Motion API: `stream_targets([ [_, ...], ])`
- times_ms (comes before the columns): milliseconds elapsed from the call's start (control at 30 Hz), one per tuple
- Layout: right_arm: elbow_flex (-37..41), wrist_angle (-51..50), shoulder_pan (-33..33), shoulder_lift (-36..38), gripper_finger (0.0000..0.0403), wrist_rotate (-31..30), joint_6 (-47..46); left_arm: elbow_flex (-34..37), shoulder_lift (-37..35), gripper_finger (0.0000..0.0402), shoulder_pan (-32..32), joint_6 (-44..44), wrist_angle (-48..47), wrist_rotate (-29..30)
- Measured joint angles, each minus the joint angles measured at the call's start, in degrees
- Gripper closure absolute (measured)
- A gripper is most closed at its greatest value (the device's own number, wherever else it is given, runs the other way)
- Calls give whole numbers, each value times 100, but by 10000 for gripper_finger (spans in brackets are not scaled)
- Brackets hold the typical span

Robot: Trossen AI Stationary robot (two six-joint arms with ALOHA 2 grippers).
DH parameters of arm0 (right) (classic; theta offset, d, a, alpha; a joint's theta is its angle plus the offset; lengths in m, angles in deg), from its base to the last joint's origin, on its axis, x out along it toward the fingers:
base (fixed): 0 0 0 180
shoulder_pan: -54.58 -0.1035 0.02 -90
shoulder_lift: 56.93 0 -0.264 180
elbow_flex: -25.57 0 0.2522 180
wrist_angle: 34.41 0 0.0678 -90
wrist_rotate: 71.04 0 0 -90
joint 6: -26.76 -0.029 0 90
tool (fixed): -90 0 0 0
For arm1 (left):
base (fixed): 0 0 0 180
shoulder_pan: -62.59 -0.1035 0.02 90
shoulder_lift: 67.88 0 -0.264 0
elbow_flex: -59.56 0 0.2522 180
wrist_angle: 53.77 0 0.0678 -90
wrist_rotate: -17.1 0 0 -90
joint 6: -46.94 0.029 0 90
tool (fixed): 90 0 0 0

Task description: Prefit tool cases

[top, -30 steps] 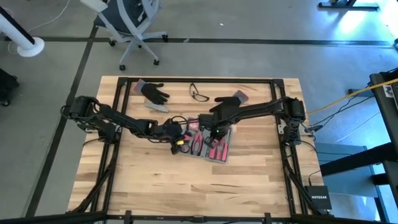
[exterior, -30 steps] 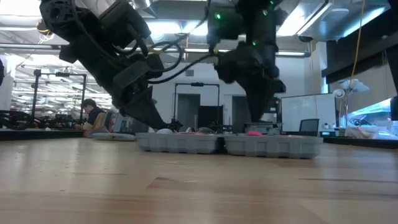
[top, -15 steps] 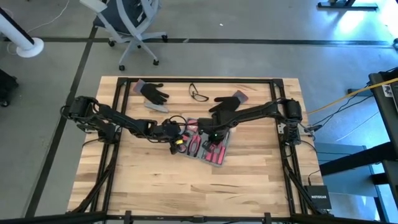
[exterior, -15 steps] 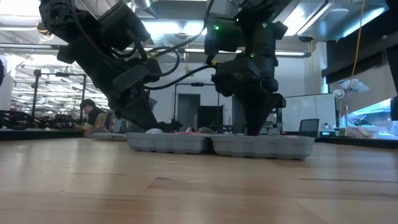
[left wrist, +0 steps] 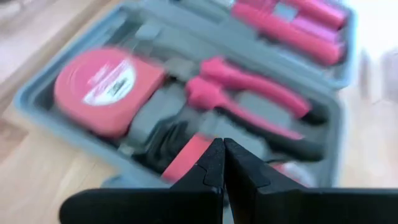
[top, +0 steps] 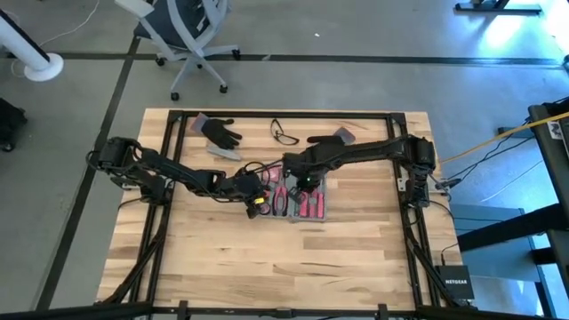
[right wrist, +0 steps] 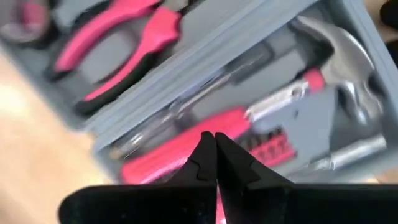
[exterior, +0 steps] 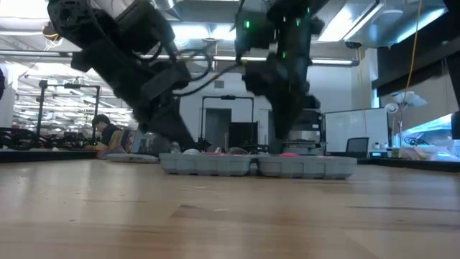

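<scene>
Two hands of mine, left hand [top: 255, 201] and right hand [top: 300, 185], both pinched closed and gripping nothing, sit over the open tool case [top: 298, 197] lying mid-desk. The desk [top: 356, 258] is pale wood planks. Behind it lies grey floor, an office chair [top: 185, 36], and bright workshop lights.

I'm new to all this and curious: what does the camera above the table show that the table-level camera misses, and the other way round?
Only the overhead view shows two black gloves, glasses, and pink-handled tools inside the open tool case. Only the table-level view shows the room behind: ceiling lights, a whiteboard, a seated person. Both show the case's grey side, the left pincer and the right pincer at it.
</scene>
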Motion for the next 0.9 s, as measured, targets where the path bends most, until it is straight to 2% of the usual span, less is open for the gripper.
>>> stream_targets([
  [100, -416, -504, 65, 26, 403, -153, 199, -8, -12, 401, 7, 7, 43, -1],
  [200, -729, -861, 112, 26, 403, -619, 392, -11, -14, 402, 0, 127, 178, 4],
  [367, -580, -837, 183, -1, 403, -627, 394, -23, 12, 401, -22, 70, 217, -21],
  [467, -259, -456, 183, -172, 403, -617, 413, -10, 13, 401, -27, -17, 176, -20],
  [567, 226, 603, 190, -470, 403, -587, 296, 27, 39, 401, -20, -163, 95, -25],
  [633, 401, 943, 202, -620, 403, -288, 153, 27, 13, 402, -23, -275, 195, -21],
  [800, 448, 633, 188, -575, 403, -75, 462, 18, -136, 401, -28, -273, 108, 26],
  [900, 314, 660, 248, -321, 403, -279, 494, 18, -271, 402, -95, -229, 151, 64],
])
